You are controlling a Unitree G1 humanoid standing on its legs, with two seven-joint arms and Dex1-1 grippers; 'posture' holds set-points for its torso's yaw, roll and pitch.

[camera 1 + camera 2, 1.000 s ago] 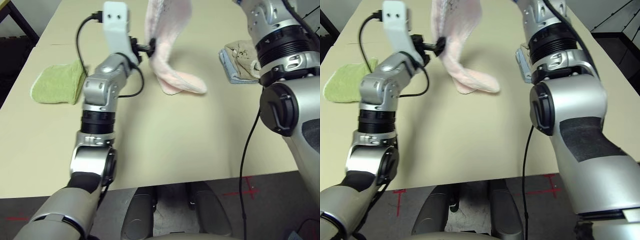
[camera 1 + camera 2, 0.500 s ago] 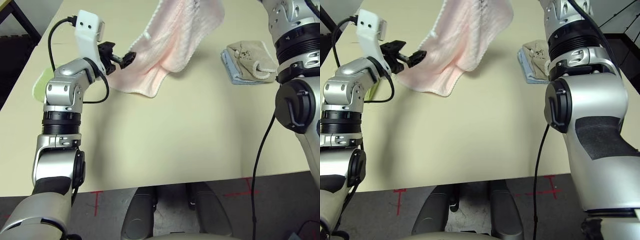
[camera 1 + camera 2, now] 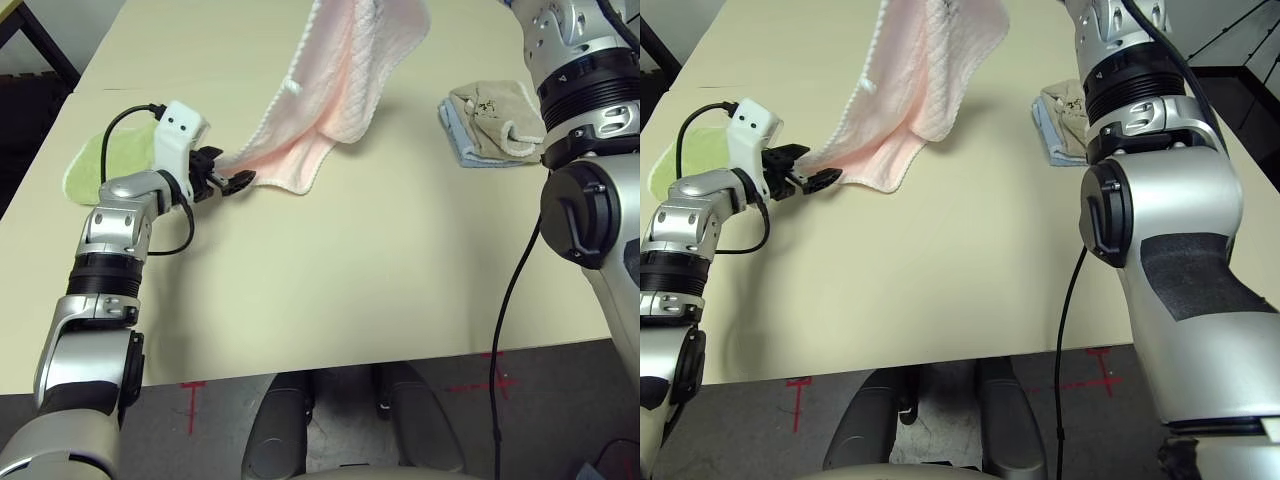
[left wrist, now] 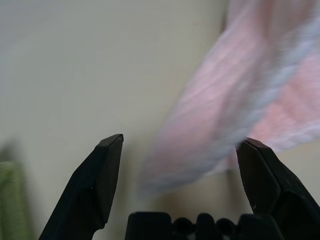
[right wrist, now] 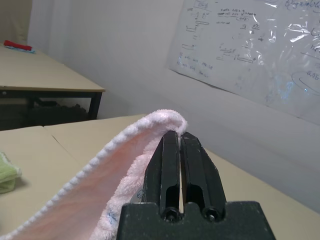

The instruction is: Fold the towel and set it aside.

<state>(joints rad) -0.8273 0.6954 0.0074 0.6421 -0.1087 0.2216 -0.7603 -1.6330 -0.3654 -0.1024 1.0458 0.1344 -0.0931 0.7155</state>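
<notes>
Pink terry washcloth (image 3: 335, 85), white-edged: hung from right hand (image 5: 181, 172), closed on its edge; lower part on pale worktop (image 3: 330, 270), inward of the left edge. Left hand (image 4: 180, 165): open, beside it. Grey floor (image 3: 340, 415), red tape marks (image 3: 193, 405). Wall: sheet of handwriting (image 5: 250, 50), unreadable.

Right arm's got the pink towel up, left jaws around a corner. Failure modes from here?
- Missed corner: the left gripper has its jaws open on either side of the pale pink terry towel's low corner, so that corner might slip out before they close.
- Dropped towel: the shut right gripper pinches only an upper edge; a hard pull could free it.
- Crooked fold: the hanging cloth is already creased, so it may land bunched.
</notes>
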